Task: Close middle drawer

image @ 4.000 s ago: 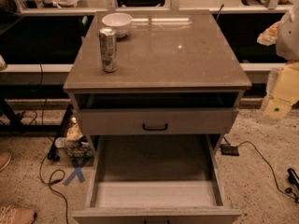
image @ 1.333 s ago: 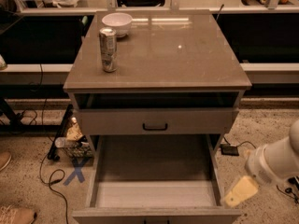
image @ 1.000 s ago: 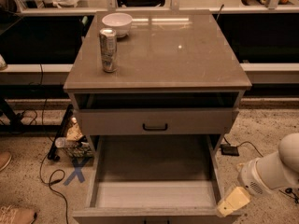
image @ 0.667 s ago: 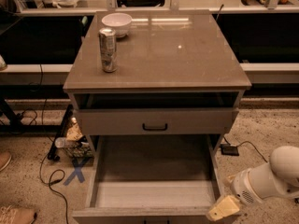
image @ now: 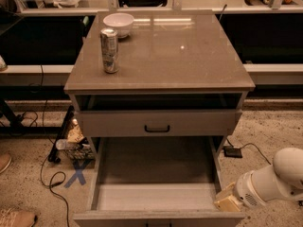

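middle drawer (image: 156,198) pulled far out, lower centre of frame, front panel at bottom edge. gripper (image: 227,199) lower right, outside drawer, just beside its right front corner; contact unclear; its grip state cannot tell. can (image: 110,50) and bowl (image: 118,23) on cabinet top (image: 189,56), upper left.

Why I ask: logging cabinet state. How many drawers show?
2: the middle drawer pulled out, gripper by its right front corner; another drawer above it. More may hide below.

A robot lab: loose cables (image: 51,176), taped X (image: 76,173) on the floor (image: 267,131), gripper (image: 227,200) low beside the middle drawer (image: 156,197).
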You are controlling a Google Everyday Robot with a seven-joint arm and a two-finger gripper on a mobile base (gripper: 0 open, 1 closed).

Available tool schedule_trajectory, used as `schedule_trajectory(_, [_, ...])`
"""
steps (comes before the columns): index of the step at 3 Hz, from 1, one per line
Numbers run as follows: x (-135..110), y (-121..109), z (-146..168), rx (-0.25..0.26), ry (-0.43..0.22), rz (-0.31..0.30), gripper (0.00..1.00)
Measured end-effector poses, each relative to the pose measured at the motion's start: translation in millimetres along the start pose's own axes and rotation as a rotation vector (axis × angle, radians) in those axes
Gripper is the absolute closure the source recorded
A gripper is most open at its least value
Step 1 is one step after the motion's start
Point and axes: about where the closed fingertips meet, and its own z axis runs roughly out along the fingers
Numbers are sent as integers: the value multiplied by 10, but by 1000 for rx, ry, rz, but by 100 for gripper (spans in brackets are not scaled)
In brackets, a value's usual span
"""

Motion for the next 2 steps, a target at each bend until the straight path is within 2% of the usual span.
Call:
schedule_trajectory(1, [255, -65, 313, 1, 26, 51, 88])
schedule_trajectory(2, [717, -164, 745, -5, 56, 135, 100])
